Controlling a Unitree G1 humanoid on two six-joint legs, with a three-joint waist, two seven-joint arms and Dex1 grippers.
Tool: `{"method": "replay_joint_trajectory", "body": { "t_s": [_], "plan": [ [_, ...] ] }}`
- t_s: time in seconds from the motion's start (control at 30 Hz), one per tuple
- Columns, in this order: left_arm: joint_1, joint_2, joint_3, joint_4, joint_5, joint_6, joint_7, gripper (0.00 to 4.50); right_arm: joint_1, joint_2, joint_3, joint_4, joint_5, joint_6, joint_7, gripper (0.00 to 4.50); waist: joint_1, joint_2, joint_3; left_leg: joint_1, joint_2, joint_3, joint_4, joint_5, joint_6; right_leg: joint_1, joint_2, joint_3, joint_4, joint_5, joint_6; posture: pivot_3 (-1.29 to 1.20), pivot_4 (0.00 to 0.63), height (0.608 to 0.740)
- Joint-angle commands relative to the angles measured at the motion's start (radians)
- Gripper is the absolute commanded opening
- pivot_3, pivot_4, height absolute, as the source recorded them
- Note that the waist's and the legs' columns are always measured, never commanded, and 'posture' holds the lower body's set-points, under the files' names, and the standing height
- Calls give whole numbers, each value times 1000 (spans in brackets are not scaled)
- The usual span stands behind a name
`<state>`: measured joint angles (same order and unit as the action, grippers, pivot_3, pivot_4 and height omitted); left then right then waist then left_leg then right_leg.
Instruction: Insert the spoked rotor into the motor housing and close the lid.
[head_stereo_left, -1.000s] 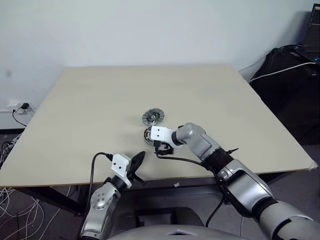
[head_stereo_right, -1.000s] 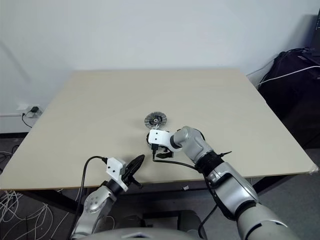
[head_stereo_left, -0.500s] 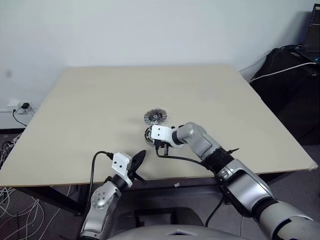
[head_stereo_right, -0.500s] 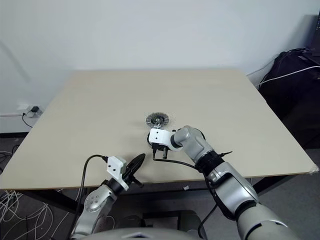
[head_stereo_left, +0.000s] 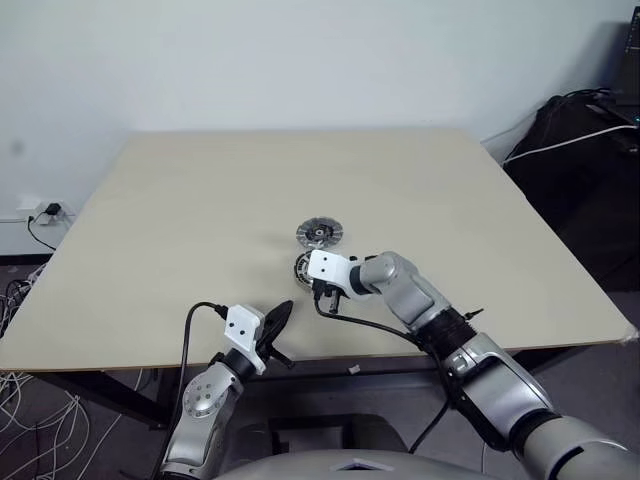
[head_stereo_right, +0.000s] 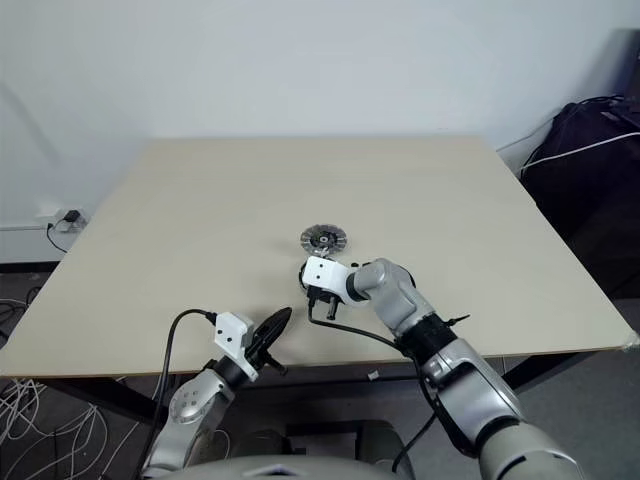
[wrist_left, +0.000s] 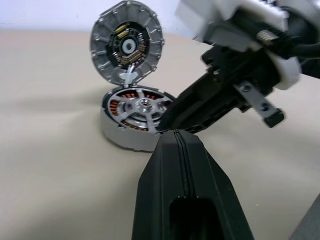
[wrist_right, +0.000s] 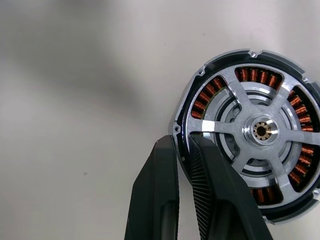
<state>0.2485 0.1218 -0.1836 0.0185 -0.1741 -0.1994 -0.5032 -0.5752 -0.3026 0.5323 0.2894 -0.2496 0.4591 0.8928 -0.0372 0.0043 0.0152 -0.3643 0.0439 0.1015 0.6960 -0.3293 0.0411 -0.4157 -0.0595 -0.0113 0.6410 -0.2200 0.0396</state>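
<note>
A shiny bare-metal spoked rotor (wrist_right: 260, 131) is seen over glossy copper windings in the motor housing (wrist_right: 186, 112); the ribbed metal lid (wrist_left: 127, 43) looks duller, the table (head_stereo_left: 200, 200) matt.

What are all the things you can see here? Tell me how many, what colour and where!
table: one, pale beige, in front of the robot, against a white wall.
motor housing: one, silver rim with copper-brown windings, flat on the table near its front middle.
spoked rotor: one, shiny silver, sitting inside the motor housing.
lid: one, grey ribbed disc with a dark centre, just behind the housing.
black bag: one, with a white cable over it, on the right beside the table.
wall socket: one, white, low on the left.
cables: several, white, on the floor at left.
left pincer: black, shut, at the table's front edge.
right pincer: black, nipping the housing's rim.
</note>
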Motion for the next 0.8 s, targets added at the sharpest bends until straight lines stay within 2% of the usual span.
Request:
{"method": "replay_joint_trajectory", "body": {
  "t_s": [0.03, 0.33, 0.8],
  "plan": [
    [-14, -1, -1, -31, -14, -5, -8, 0, 11, -35, -53, -172, 11, 59, -6, 103, 0, 0, 0, 0, 0, 0, 0, 0, 0, 0, 0, 0, 0, 0, 0, 0, 0, 740],
    [-25, -3, -1, -6, -19, -6, -26, 0, 105, -97, -81, -436, 70, 300, 6, 103, 1, -1, 1, 0, 0, 0, 0, 0, 1, 0, 0, 0, -1, 0, 0, 0, 0, 740],
    [-35, -6, 10, 44, -26, -26, -46, 0, 190, -7, -154, -576, 166, 693, -208, 103, 2, -2, 1, -1, 0, -1, 0, 0, 1, 0, 0, -1, -1, 0, -1, 0, 0, 740]
  ]
}}
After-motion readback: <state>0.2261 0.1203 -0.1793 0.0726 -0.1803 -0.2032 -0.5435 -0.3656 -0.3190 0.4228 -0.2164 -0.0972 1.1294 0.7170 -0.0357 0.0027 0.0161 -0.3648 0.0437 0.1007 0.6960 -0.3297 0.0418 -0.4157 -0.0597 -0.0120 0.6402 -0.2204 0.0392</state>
